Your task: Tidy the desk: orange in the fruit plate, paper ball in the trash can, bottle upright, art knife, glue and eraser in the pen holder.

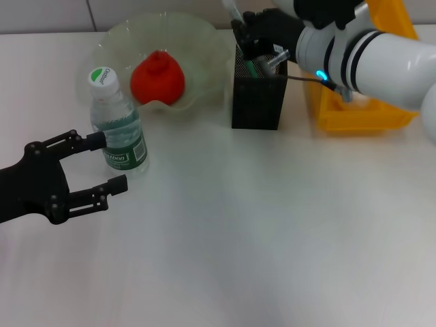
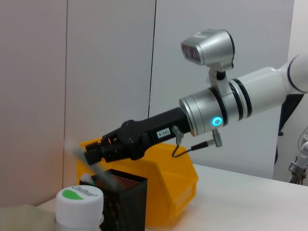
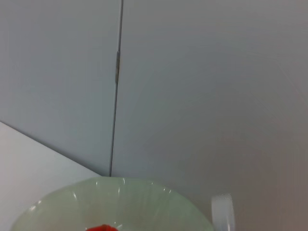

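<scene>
Alignment over the pen holder (image 1: 258, 92) is what the coming move turns on: the right claw (image 1: 246, 34) hovers directly above the black mesh cup's open mouth, clenched on a slim pale stick-like object (image 1: 231, 11) whose long axis tilts steeply, lower end toward the opening. I cannot tell whether it is the art knife or the glue. As I judge it, the piece only needs to go down and be let go. The right arm is far nearer to the cup than the left.

Away on the other side, the left claw (image 1: 102, 162) rests released, fingers spread, just beside the bottle (image 1: 117, 124), which stands upright on the table (image 1: 272, 238). The orange (image 1: 157, 78) sits in the fruit plate (image 1: 122, 34), and the trash can (image 1: 361, 112) stands just beside the cup, behind the right arm.

From the left wrist view the side profile appears: the right claw (image 2: 91, 154) above the rim of the pen holder (image 2: 122, 199), the blurred stick (image 2: 86, 161) slanting into it, which the head view cannot show. The right wrist view shows wall, the plate's rim (image 3: 120, 185) and a sliver of orange (image 3: 103, 228).
</scene>
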Available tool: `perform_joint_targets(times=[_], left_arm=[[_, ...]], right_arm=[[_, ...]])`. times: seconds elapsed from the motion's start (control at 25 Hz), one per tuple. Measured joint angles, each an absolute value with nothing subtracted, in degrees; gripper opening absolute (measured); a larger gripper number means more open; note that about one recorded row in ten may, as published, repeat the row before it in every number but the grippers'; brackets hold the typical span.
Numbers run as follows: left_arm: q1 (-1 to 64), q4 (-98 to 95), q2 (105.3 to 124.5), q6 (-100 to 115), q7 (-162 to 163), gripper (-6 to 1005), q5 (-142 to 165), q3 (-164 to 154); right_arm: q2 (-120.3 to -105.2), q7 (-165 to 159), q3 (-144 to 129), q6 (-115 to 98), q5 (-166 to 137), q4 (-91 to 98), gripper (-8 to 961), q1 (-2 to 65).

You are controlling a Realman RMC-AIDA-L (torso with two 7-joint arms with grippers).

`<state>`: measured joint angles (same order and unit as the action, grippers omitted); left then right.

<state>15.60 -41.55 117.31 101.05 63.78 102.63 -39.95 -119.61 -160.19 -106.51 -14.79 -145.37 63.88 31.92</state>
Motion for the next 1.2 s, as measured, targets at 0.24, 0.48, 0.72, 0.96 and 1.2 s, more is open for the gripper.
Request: perform_joint_targets(times=[0.24,0.48,0.72,0.96,1.2], left_arm=[[15.56,-41.45,117.28,101.08,63.87,813,102.66,-39.68],[16.05,-41.07,116.79,101.44,66.25,812,102.67,-39.76],[16.58,-40.95,114.36,105.44,71.30,812,102.54,-39.88],[16.76,-41.06,113.94,106.98,70.98,812,102.30,-38.92],[16.80,-40.76,113.87,107.07,69.48,812,102.60,-38.94]], right_arm=[[-119.61,-160.59,-107.04,-14.46,-145.37,63.72,209,31.59],[-118.63,-159.75,-106.42,-20.96,-145.38,71.01,405,28.19],[-119.31,-149.31,-103.05,-34.61,-142.82,85.58,603,17.88],[-119.11,-139.48,-90.60,-56.70,-126.38,90.78,618,16.19],[-119.11,-118.07,-83.15,-70.23,-110.58,87.85,623,13.85]])
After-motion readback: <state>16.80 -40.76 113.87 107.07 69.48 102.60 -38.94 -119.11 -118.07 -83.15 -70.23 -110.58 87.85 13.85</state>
